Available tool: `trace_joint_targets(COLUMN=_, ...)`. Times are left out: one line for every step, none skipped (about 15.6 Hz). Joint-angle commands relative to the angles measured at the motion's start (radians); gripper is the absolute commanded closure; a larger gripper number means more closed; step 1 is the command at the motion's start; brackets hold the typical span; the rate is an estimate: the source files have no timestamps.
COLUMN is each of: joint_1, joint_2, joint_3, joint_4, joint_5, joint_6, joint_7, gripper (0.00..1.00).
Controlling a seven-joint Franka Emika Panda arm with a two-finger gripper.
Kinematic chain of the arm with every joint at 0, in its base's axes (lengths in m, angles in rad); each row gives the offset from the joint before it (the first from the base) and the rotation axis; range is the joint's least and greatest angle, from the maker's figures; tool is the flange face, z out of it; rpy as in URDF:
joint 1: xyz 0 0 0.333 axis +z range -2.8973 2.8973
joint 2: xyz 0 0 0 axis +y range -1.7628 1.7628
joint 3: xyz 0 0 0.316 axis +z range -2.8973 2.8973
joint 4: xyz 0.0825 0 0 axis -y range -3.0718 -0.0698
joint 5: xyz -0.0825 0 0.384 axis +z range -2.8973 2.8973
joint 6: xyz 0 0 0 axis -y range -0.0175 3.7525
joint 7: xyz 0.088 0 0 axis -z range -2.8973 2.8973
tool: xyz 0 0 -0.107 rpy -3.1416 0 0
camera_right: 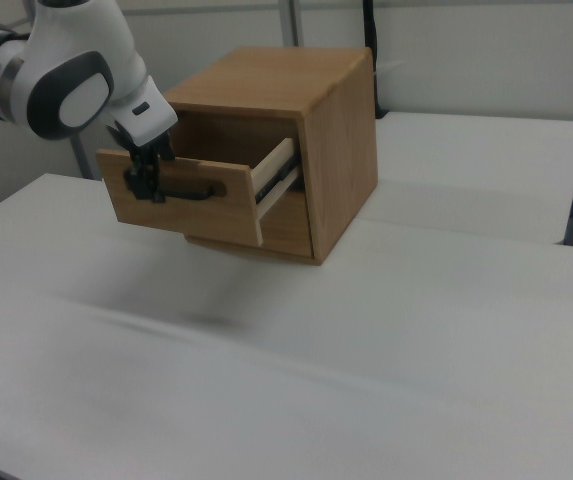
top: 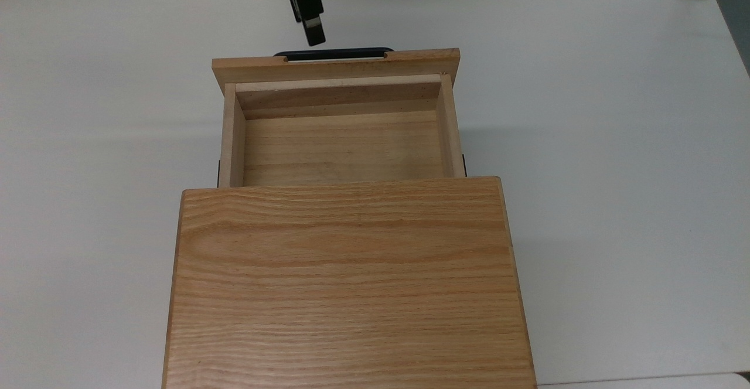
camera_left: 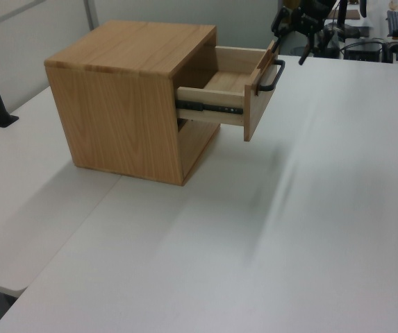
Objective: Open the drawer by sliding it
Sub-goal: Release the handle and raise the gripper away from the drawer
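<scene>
Drawer (top: 340, 137) stands pulled well out of the cabinet (top: 345, 283) in the top view, its inside bare, its black handle (top: 334, 54) along the far edge of the front panel; the hand (top: 314, 31) hangs just beyond the handle, apart from it, high above the white table (top: 586, 113). In the left view the drawer (camera_left: 237, 90) juts from the cabinet (camera_left: 126, 97) on its black slide rail (camera_left: 209, 107), and the hand (camera_left: 303, 31) sits above and past the handle (camera_left: 271, 76), holding nothing. In the right view the hand (camera_right: 146, 175) shows in front of the drawer (camera_right: 196, 195), overlapping the handle's (camera_right: 191, 190) end in the right view's left; how wide it is open I cannot tell.
</scene>
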Motion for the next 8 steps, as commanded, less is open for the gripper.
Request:
trace_joint_targets(joint_1=0.018, joint_2=-0.01, joint_3=0.002, joint_4=0.059, joint_5=0.016, joint_6=-0.21, joint_7=-0.32, gripper=0.0)
trace_joint_targets(joint_1=0.018, joint_2=-0.009, joint_3=0.003, joint_4=0.082, joint_5=0.013, joint_6=-0.271, joint_7=-0.429, gripper=0.0)
trace_joint_targets(joint_1=0.013, joint_2=-0.004, joint_3=0.009, joint_4=0.107, joint_5=-0.001, joint_6=-0.32, joint_7=-0.544, gripper=0.0)
trace_joint_targets(joint_1=0.006, joint_2=-0.001, joint_3=0.022, joint_4=0.133, joint_5=-0.013, joint_6=-0.365, joint_7=-0.668, gripper=0.0)
trace_joint_targets(joint_1=0.004, joint_2=0.008, joint_3=0.031, joint_4=0.154, joint_5=-0.05, joint_6=-0.406, joint_7=-0.776, gripper=0.0)
trace_joint_targets(joint_1=0.002, joint_2=0.011, joint_3=0.046, joint_4=0.173, joint_5=-0.12, joint_6=-0.443, joint_7=-0.838, gripper=0.0)
trace_joint_targets(joint_1=-0.001, joint_2=0.02, joint_3=0.071, joint_4=0.18, joint_5=-0.194, joint_6=-0.474, joint_7=-0.855, gripper=0.0)
trace_joint_targets(joint_1=-0.017, joint_2=0.028, joint_3=0.106, joint_4=0.184, joint_5=-0.252, joint_6=-0.497, joint_7=-0.855, gripper=0.0)
